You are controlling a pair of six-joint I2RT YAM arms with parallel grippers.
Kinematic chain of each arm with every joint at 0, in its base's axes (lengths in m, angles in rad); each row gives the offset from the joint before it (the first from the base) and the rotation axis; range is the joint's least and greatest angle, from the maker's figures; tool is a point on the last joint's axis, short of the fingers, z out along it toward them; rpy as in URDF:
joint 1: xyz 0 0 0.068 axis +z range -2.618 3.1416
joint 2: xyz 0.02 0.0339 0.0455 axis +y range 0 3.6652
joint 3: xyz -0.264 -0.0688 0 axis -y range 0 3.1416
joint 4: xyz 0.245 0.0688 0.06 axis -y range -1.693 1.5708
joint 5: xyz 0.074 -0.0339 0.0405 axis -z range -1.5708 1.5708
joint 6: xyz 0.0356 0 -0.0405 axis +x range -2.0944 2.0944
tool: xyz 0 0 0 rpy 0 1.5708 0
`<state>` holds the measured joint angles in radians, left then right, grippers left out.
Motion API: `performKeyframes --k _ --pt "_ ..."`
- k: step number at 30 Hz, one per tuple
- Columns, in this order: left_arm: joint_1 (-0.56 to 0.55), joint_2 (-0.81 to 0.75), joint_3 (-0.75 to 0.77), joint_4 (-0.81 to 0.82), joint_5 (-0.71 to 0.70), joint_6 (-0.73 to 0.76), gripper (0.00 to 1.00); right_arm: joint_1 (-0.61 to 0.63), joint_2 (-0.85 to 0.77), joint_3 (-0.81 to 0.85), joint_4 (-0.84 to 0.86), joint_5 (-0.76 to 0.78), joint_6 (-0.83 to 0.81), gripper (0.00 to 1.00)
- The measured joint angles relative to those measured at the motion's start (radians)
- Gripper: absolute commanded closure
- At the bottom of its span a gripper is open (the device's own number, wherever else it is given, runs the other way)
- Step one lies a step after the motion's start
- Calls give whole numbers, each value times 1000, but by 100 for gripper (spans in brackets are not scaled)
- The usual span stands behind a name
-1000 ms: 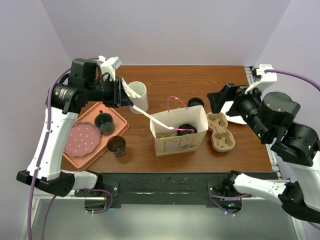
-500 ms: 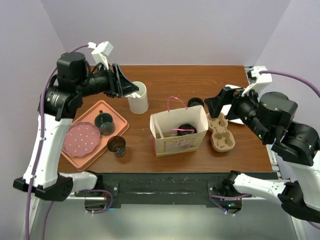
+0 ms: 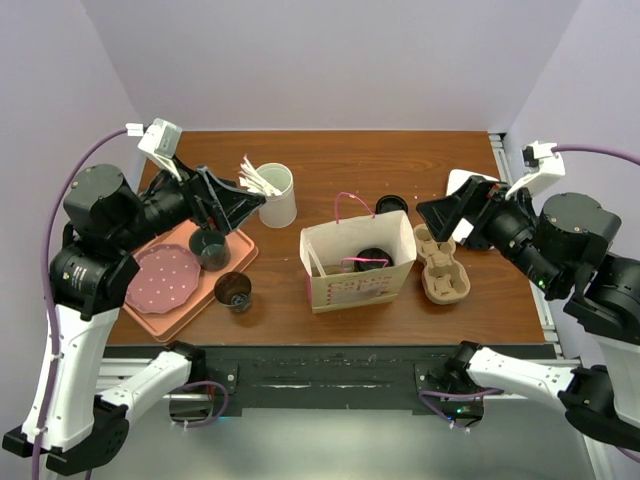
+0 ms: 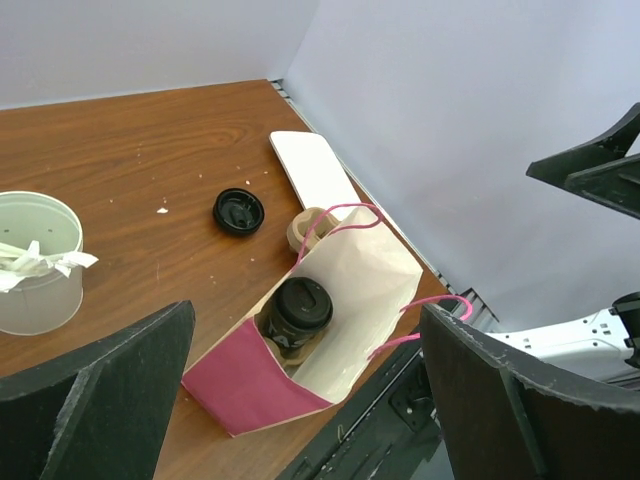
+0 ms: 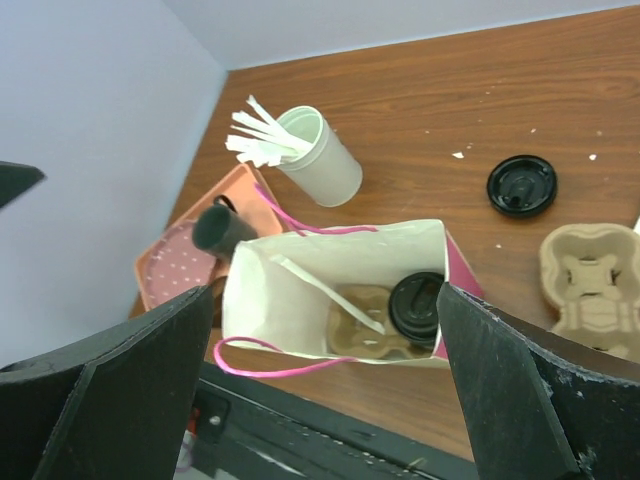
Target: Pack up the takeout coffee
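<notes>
Takeout coffee (image 4: 302, 312): lidded, upright inside paper bag (image 4: 250, 395); packing appears done. Left gripper (image 3: 238, 200), right gripper (image 3: 442, 213): both spread wide, empty, hanging clear of bag.

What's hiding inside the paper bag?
The takeout coffee, black lid on, sits in the paper bag with a tan carrier and a white stick. The bag's walls hide the cup's lower part.
</notes>
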<state>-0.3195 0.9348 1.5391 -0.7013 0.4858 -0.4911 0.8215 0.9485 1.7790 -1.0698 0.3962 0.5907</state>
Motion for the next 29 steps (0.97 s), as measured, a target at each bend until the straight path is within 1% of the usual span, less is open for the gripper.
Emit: performKeyframes --k 4,9,29 --pt "0 -6 -30 8 -11 5 0 0 0 2 0 -8 31 2" --pt "0 -2 -32 4 -23 21 0 0 -1 1 4 -22 56 2" --pt "0 -26 -21 34 -24 31 0 0 0 -1 46 -22 72 2"
